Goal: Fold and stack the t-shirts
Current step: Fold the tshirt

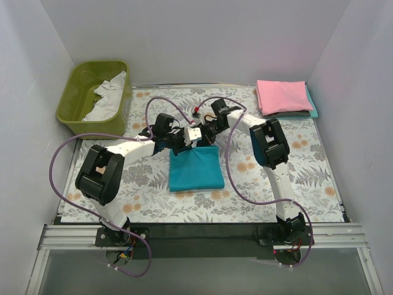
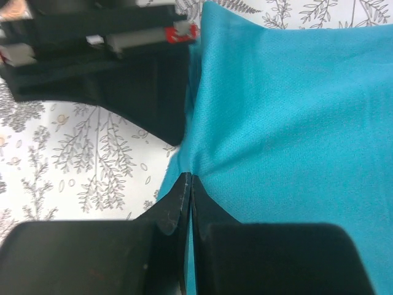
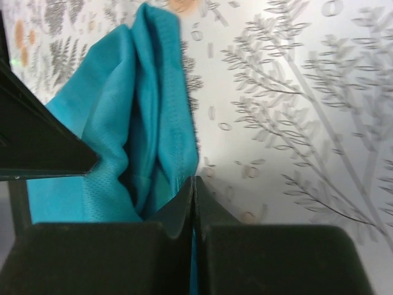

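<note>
The left fingers (image 2: 179, 203) are pressed tight together, with a thin sliver of teal showing in the slit between them. They pinch the edge of the folded teal short-sleeved cloth t-shirt (image 2: 288, 123), which spreads smooth and flat away from the tips. The right fingers (image 3: 182, 206) are likewise closed to a slit with teal cloth caught in it. On their left the same shirt's edge stands up in loose, bunched folds.

From above, both pairs of fingers meet close together at the far edge of the teal t-shirt, the left pair near the middle of that edge and the right pair just beside it. The shirt lies as a neat rectangle near the middle of the floral-patterned cloth-covered surface (image 1: 307, 178), between the two white-and-black arms.

Well apart from it, in the far right corner of the surface, a folded pink cloth t-shirt (image 1: 281, 95) rests squarely on top of other folded garments (image 1: 312, 112); only their dark grey and teal edges show.

At the far left corner an olive-green plastic tub (image 1: 69, 104) sits partly off the patterned cloth, with crumpled white cloth (image 1: 110, 92) inside it. Purple cables (image 1: 61, 153) loop from each arm over the surface.
</note>
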`<state>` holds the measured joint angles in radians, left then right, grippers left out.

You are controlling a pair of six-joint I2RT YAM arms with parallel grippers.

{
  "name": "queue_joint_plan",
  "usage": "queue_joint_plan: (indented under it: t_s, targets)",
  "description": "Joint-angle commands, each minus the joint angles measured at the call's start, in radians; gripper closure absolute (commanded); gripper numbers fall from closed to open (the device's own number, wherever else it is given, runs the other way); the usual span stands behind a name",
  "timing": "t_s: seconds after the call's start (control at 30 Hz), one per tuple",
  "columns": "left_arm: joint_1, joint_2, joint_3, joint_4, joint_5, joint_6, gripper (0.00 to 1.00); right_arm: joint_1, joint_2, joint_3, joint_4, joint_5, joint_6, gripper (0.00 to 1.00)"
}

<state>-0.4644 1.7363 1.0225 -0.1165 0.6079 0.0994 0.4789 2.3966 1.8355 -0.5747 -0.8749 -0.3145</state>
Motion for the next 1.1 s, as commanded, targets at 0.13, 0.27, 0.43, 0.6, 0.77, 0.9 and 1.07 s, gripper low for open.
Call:
queue_joint_plan:
  t_s: [0.13,0.27,0.43,0.6,0.77,0.9,1.07]
  targets:
    - [0.021,-0.063,0.065,-0.031,-0.053,0.059,1.00,0.033,0.047,-0.081,-0.034,0.014,-0.047,0.99]
    - [0.026,-0.024,0.082,-0.019,-0.051,0.065,1.00,0.033,0.042,-0.073,-0.037,0.027,-0.051,0.99]
    - [0.040,0.020,0.062,0.038,-0.060,0.072,1.00,0.026,0.032,-0.042,-0.037,0.108,-0.052,0.99]
    - [0.043,0.068,0.044,0.095,-0.060,0.082,0.98,-0.038,-0.011,0.039,-0.047,0.224,-0.049,0.72]
    - [0.052,0.086,0.126,0.084,-0.057,-0.003,0.79,-0.109,-0.138,0.045,-0.051,0.329,-0.064,0.54]
    - [0.081,0.051,0.210,-0.026,-0.024,-0.125,0.68,-0.144,-0.253,-0.030,-0.059,0.350,-0.069,0.50]
    - [0.130,-0.024,0.202,-0.132,-0.036,-0.289,0.59,-0.145,-0.405,-0.159,-0.063,0.232,-0.026,0.55]
